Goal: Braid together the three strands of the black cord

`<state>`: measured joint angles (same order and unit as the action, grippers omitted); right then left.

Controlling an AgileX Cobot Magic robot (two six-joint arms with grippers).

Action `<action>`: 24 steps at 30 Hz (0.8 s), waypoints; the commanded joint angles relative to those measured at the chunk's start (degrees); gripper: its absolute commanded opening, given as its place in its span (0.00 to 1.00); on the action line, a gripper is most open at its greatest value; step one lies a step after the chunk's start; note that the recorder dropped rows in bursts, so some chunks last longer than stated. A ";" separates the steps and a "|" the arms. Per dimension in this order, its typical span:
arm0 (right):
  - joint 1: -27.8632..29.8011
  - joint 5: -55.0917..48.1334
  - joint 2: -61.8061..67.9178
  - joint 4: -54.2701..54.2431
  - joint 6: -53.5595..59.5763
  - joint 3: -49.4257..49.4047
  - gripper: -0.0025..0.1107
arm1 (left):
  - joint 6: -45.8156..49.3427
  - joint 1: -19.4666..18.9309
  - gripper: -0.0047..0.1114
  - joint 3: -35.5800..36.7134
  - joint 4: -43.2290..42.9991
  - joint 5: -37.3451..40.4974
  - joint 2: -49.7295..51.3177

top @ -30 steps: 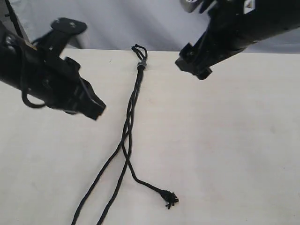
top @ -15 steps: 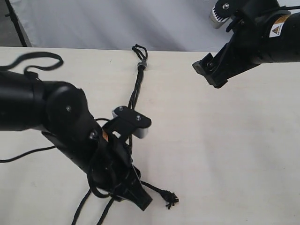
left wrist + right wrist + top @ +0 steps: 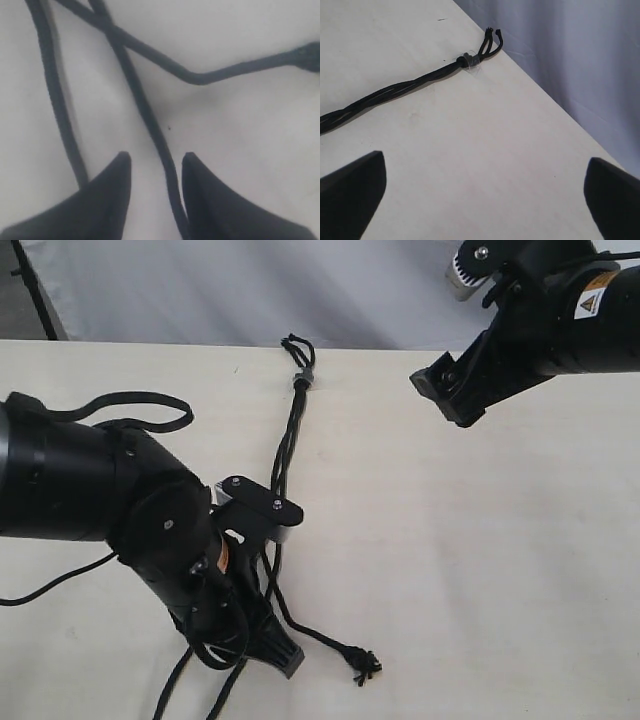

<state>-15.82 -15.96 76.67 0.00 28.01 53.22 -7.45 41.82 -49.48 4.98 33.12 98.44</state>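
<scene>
Straddles one thin black woven strand [image 3: 148,120] with left gripper [image 3: 156,157] parted
Seems light, limp: best pinched between those jaws, with right gripper [image 3: 485,160] wide open, empty

Exterior view high above table [image 3: 480,540]; only left wrist view close over black cord [image 3: 395,91]

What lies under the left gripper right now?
One black strand runs along the table between the left gripper's open fingers; a second strand disappears behind one finger. Its stretch beyond there is covered.
</scene>
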 commanded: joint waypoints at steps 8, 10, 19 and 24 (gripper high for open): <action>0.36 0.49 -0.45 0.00 0.32 -0.06 0.95 | -2.49 4.02 0.11 0.40 -2.48 -4.60 6.87; 0.36 0.49 -0.45 0.00 0.32 -0.06 0.95 | -2.25 4.02 0.04 0.40 -3.05 -4.10 6.87; 0.36 0.39 -0.45 0.00 -0.15 -0.06 0.95 | 0.13 4.02 0.04 -3.96 -6.99 5.62 1.26; 0.36 0.04 -0.45 0.00 -0.15 -0.06 0.95 | -1.98 4.02 0.04 -4.38 -16.91 6.37 -0.54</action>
<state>-15.82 -15.96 76.67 0.00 28.01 53.22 -7.63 45.60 -53.58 -5.98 38.26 98.64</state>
